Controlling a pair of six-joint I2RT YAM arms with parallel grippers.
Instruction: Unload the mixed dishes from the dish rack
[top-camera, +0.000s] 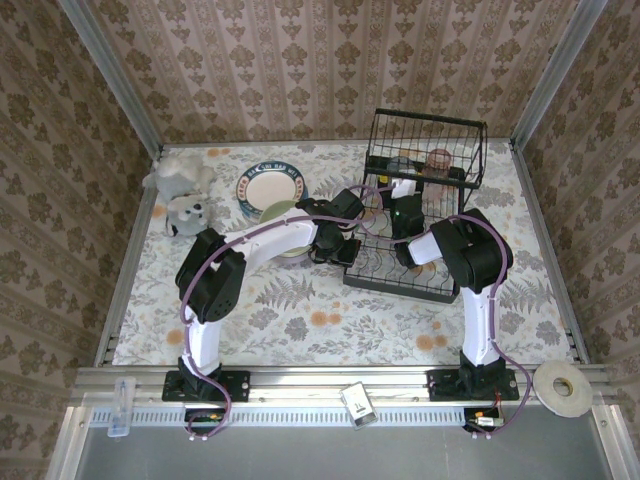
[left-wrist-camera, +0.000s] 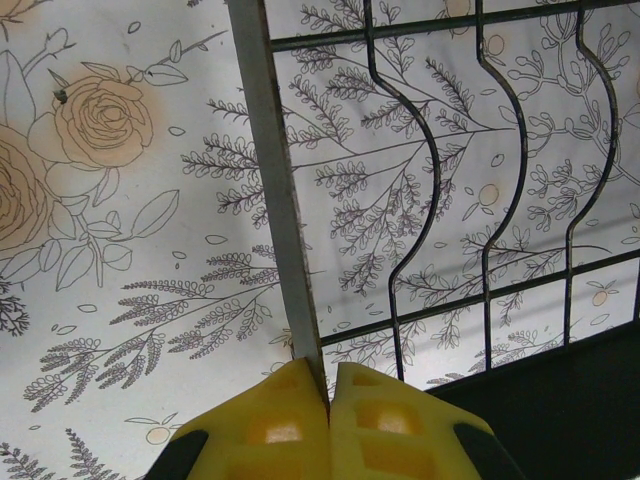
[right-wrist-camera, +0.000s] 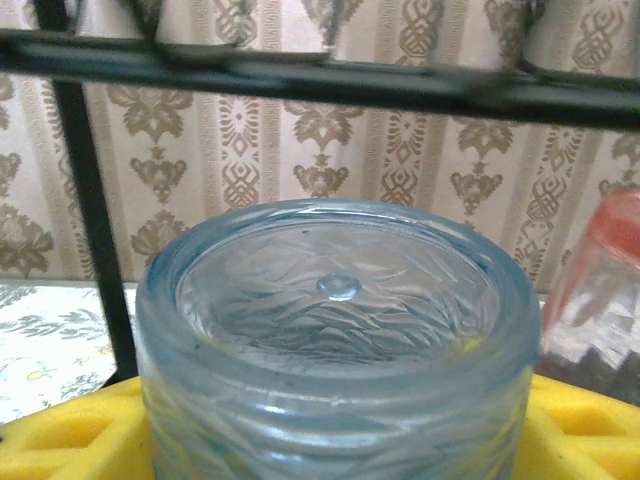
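Observation:
The black wire dish rack (top-camera: 440, 285) stands right of centre. On its raised shelf a bluish cup (right-wrist-camera: 330, 300) stands upside down beside a pink cup (right-wrist-camera: 600, 290). My right gripper (right-wrist-camera: 330, 445) is open around the bluish cup, a yellow finger (right-wrist-camera: 70, 435) close on each side; whether they press it is unclear. In the top view that gripper (top-camera: 405, 192) is at the upper shelf. My left gripper (left-wrist-camera: 328, 385) is shut on the flat metal side bar of the rack, beside its lower wires (left-wrist-camera: 485, 200). From above, the left gripper (top-camera: 335, 245) is at the rack's left side.
A teal-rimmed plate (top-camera: 268, 185) and a pale green bowl (top-camera: 278, 212) lie on the floral table left of the rack. A grey plush toy (top-camera: 183, 195) sits at the far left. Patterned walls close in the back and both sides. A tape roll (top-camera: 562, 388) rests on the front rail.

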